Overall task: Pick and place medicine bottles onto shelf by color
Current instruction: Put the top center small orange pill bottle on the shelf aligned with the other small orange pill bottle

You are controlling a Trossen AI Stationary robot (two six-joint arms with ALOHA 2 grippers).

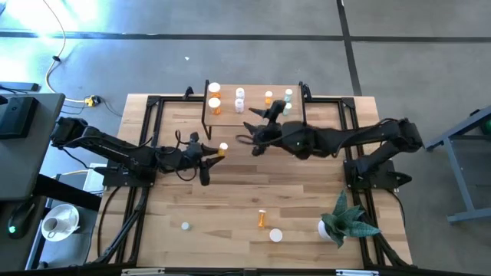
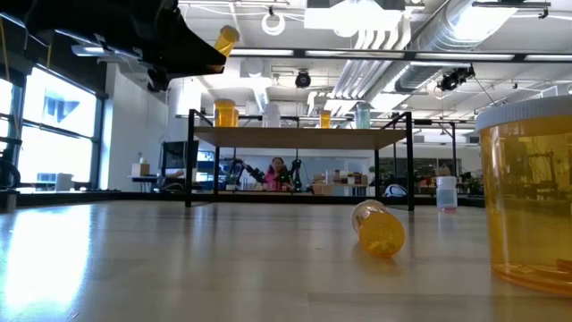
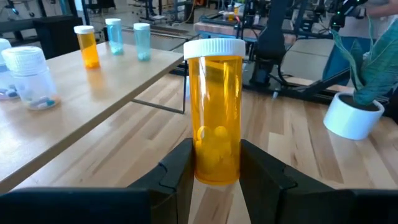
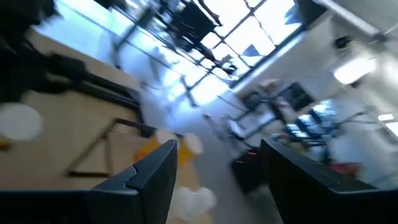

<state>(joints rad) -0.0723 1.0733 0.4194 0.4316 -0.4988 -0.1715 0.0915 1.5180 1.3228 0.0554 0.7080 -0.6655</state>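
My left gripper is over the table's left middle, shut on an orange medicine bottle with a white cap, which also shows high up in the low view. The shelf stands on thin black legs at the far middle; several bottles stand on their bases on it: orange, clear, pale green. My right gripper hovers open just in front of the shelf, nothing between its fingers. Another orange bottle lies on its side on the table. My left gripper pinches the lower part of the orange bottle's body between its two fingers. The fingers come nearly level from the table's left. The bottle stands roughly upright, cap on top, slightly tilted, lifted clear of the table.
A potted green plant stands at the near right corner. A white-capped orange bottle stands close to the low camera, a small one at the near left. Black frame rails run along the table's sides.
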